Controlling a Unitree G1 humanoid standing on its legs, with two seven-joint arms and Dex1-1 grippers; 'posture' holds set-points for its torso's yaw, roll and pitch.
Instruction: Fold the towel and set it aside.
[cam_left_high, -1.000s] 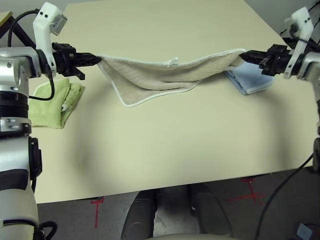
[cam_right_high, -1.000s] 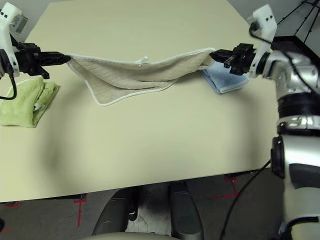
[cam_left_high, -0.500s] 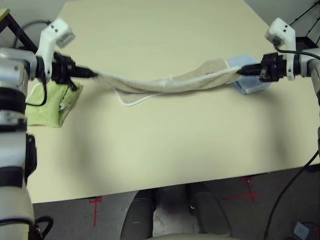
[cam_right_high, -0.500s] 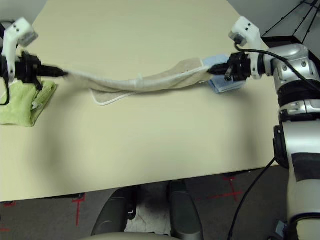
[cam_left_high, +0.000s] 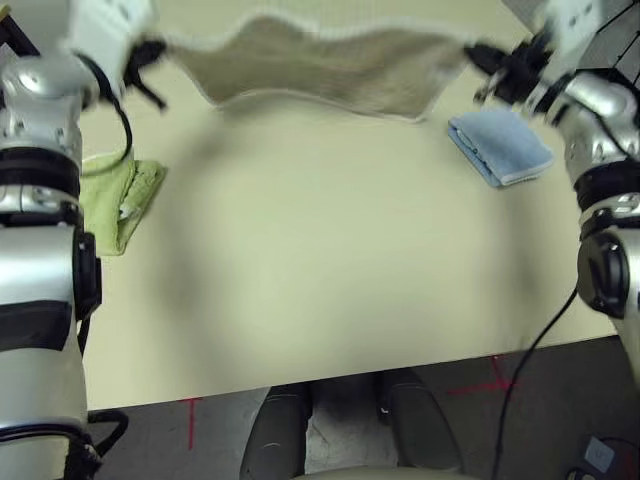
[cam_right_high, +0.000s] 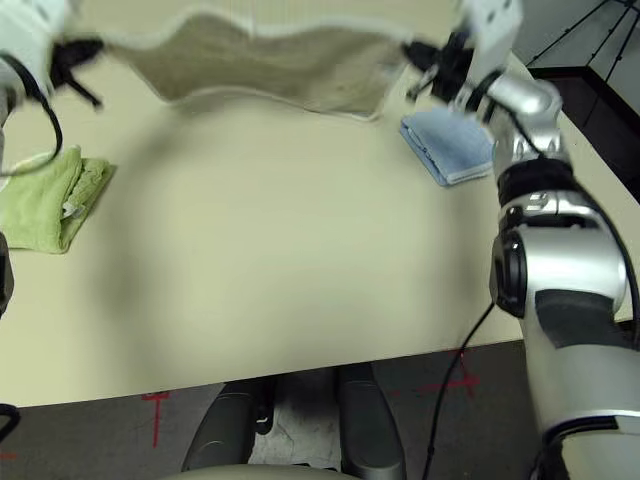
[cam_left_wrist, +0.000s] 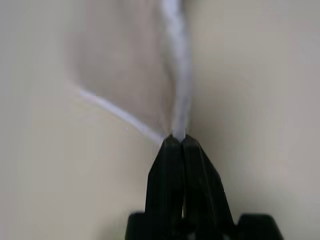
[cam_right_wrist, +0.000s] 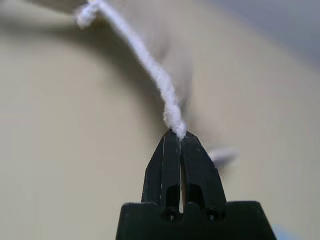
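since a second ago the beige-tan terry cloth towel with white edging (cam_left_high: 330, 65) has swung up and away from the robot, still stretched between the two grippers. the black two-fingered left gripper (cam_left_wrist: 182, 137) is clamped on one corner, the black two-fingered right gripper (cam_right_wrist: 180, 135) on another. nearer the robot than the left gripper lies a folded lime-green towel (cam_left_high: 115, 205); nearer than the right gripper, a folded light blue towel (cam_left_high: 503, 147), both on the pale cream table (cam_left_high: 320, 260).

Left gripper (cam_left_wrist: 182, 137): fingers closing together at tips. Right gripper (cam_right_wrist: 181, 134): likewise pinching shut. Two silver forearms (cam_left_high: 40, 300): reaching forward over far part, wrists spread well apart, grippers angling inward toward each other.
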